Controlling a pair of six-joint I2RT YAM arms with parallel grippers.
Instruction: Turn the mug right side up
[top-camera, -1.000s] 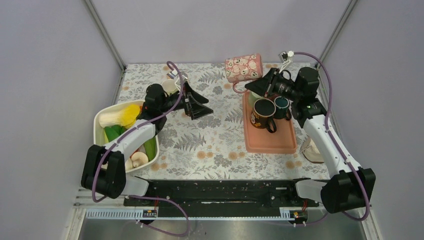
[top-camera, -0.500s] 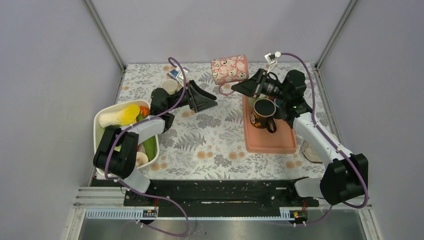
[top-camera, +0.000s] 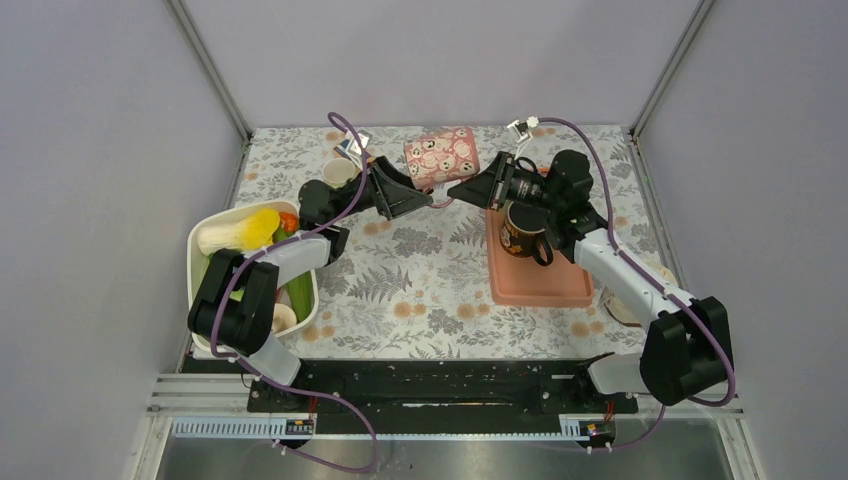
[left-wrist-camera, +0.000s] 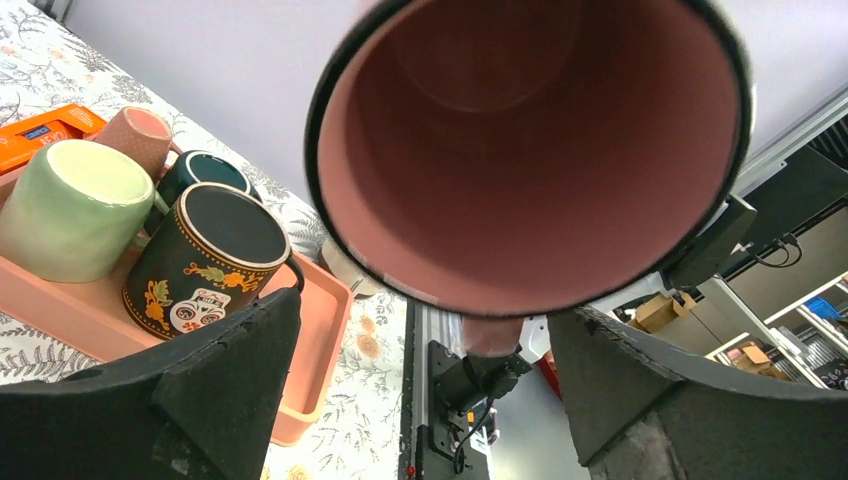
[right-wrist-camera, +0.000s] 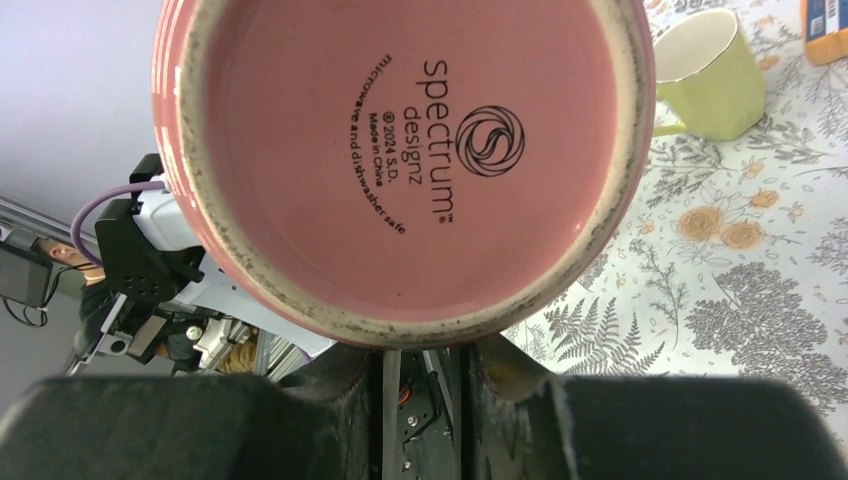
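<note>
The pink mug (top-camera: 438, 155) with white skull prints hangs on its side above the back of the table. My right gripper (top-camera: 468, 190) is shut on its handle, and the right wrist view shows its stamped base (right-wrist-camera: 400, 150) just above my closed gripper (right-wrist-camera: 425, 365). In the left wrist view the mug's open mouth (left-wrist-camera: 520, 140) looms close, with the handle (left-wrist-camera: 490, 335) under the rim. My left gripper (top-camera: 418, 198) stands open, its fingers (left-wrist-camera: 200, 390) spread wide just below the rim and touching nothing.
A salmon tray (top-camera: 540, 288) on the right holds a dark patterned mug (top-camera: 525, 228) and other mugs (left-wrist-camera: 70, 210). A white basin (top-camera: 198, 262) of vegetables sits at the left. A pale green cup (top-camera: 340, 170) and a small box (top-camera: 350, 147) stand at the back.
My right arm has carried the mug leftward from above the tray's back edge. My left gripper has lifted and turned up toward the mug's mouth.
</note>
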